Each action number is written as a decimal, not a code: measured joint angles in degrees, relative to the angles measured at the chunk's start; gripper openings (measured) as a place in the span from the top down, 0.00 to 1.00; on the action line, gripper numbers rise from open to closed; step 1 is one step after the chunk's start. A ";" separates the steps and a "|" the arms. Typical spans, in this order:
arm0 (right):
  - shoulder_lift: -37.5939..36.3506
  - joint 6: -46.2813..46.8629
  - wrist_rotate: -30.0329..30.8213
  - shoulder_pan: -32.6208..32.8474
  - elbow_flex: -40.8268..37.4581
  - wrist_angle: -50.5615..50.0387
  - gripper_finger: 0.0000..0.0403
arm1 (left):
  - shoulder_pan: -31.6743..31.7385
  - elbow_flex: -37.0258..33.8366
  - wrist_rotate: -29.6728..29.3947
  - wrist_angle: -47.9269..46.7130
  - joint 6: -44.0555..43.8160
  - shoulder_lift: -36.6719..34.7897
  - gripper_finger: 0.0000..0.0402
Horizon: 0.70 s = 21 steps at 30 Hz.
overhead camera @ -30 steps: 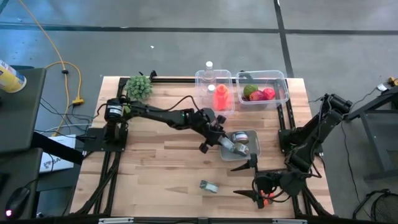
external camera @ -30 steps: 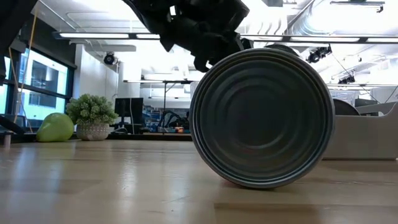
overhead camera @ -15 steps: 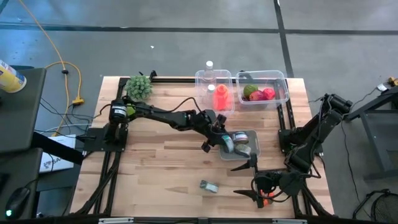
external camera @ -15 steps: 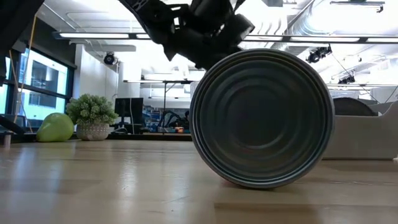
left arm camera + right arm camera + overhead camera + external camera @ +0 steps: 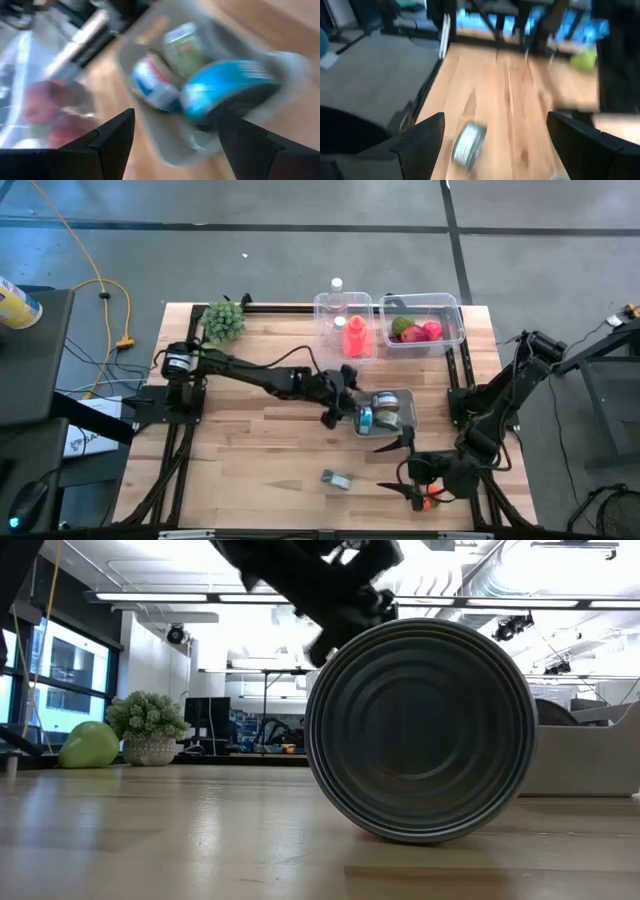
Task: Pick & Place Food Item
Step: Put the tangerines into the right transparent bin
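Note:
A grey tray (image 5: 408, 395) sits right of the table's centre and holds several cans. A blue-labelled can (image 5: 365, 418) lies at its left end, seen blurred in the left wrist view (image 5: 225, 90) beside a white-and-blue can (image 5: 152, 85). My left gripper (image 5: 347, 408) is open at the tray's left edge, and its fingers (image 5: 115, 140) stand wide apart short of the blue can. One more can (image 5: 335, 479) lies on its side on the wood near the near edge, filling the low view (image 5: 420, 730). My right gripper (image 5: 393, 472) is open to that can's right, facing it (image 5: 467, 142).
Two clear boxes stand at the far edge: one (image 5: 345, 330) with a bottle and an orange item, one (image 5: 420, 328) with red and green fruit. A green plant (image 5: 224, 320) sits at the far left corner. Bare wood lies left of the tray.
The can that my left gripper carried over the tray's left end now lies in the tray with its blue label up. The left gripper has hardly moved and still hovers at the tray's left edge.

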 joint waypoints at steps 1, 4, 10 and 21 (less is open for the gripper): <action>0.00 3.08 -0.85 -0.02 0.00 -2.53 0.16 | -0.65 -0.03 0.01 -2.25 -0.05 -0.66 0.34; 0.01 13.65 -6.48 0.00 0.02 -12.02 0.16 | -2.33 -0.05 -0.14 -8.47 -1.16 -2.95 0.34; 0.04 35.55 -14.50 1.90 0.02 -22.67 0.16 | -4.43 -0.05 -0.25 -18.37 -7.83 -5.55 0.34; 1.31 64.06 -6.01 20.75 -8.39 -13.53 0.16 | -6.62 -0.10 -0.15 -26.04 -16.10 -5.58 0.34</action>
